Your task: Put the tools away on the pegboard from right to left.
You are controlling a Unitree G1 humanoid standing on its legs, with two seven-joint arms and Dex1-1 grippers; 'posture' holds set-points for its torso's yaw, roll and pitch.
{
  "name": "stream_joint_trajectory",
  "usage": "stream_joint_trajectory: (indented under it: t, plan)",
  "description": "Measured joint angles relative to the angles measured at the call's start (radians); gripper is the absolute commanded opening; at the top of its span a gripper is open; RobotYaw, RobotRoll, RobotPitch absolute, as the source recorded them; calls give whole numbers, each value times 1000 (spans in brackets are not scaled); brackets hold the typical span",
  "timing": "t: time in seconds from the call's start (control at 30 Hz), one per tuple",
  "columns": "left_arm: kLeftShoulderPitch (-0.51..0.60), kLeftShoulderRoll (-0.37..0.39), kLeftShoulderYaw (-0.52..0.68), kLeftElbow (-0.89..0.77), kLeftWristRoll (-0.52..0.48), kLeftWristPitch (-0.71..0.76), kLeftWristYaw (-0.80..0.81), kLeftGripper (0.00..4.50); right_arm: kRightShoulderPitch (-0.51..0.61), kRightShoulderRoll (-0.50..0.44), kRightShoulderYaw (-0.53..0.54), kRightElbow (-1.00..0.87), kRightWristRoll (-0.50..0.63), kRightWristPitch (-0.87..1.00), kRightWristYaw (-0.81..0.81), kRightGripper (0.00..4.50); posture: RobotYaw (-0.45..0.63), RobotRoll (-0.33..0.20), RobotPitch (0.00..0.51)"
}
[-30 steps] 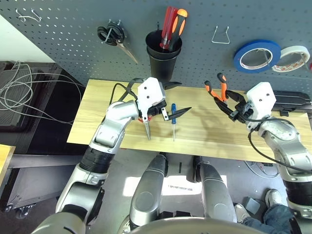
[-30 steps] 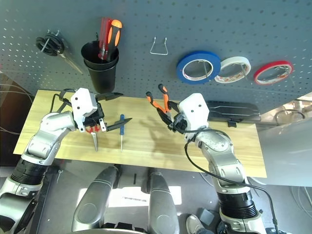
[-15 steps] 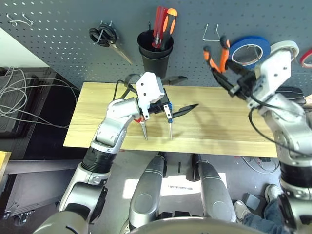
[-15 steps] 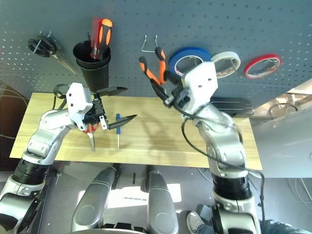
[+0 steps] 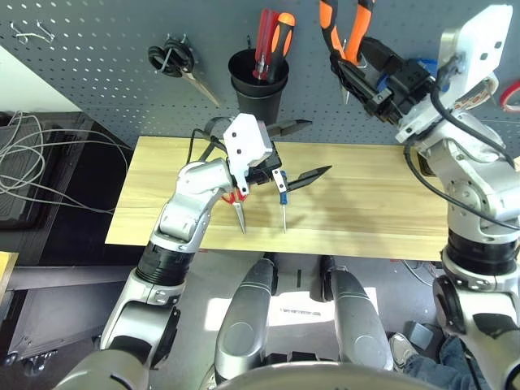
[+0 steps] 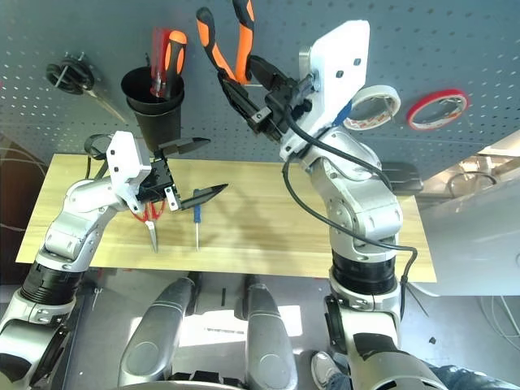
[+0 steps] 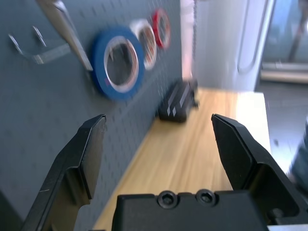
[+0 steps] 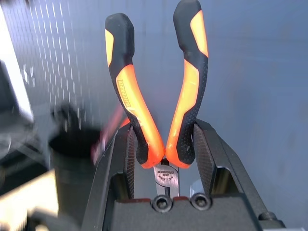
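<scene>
My right gripper (image 5: 357, 69) is shut on the orange-and-black pliers (image 5: 345, 28), held high against the pegboard (image 5: 106, 49) with the handles (image 8: 154, 96) pointing up. The blue tape roll (image 7: 118, 65) hangs on the pegboard beside a silver wire hook (image 7: 29, 48). High over the wooden table (image 5: 366, 203), my left gripper (image 5: 296, 152) stands open with nothing between its fingers. Below it lie the red-handled scissors (image 5: 236, 203) and the small blue-handled screwdriver (image 5: 283, 199).
A black cup (image 5: 260, 85) on the pegboard holds red and orange-handled screwdrivers. Black-handled scissors (image 5: 179, 61) hang to its left. White tape (image 6: 372, 106) and red tape (image 6: 439, 110) hang at the right. A black case (image 7: 178, 98) lies at the table's back right.
My right arm has lifted the pliers from just above the table up to the pegboard and leftward. The left gripper has stayed open over the scissors and screwdriver.
</scene>
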Motion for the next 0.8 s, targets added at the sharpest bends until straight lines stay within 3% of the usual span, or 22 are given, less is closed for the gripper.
stream_joint_trajectory:
  t: [0.2, 0.8]
  plan:
    - [-26, -34, 29, -6, -30, 9, 48, 4500, -41, 18, 15, 65, -27, -82, 5, 1910, 112, 0, 356]
    - [-29, -32, 28, -14, -31, 9, 74, 4500, -105, 37, 34, 350, -203, -393, -21, 1910, 129, 0, 356]
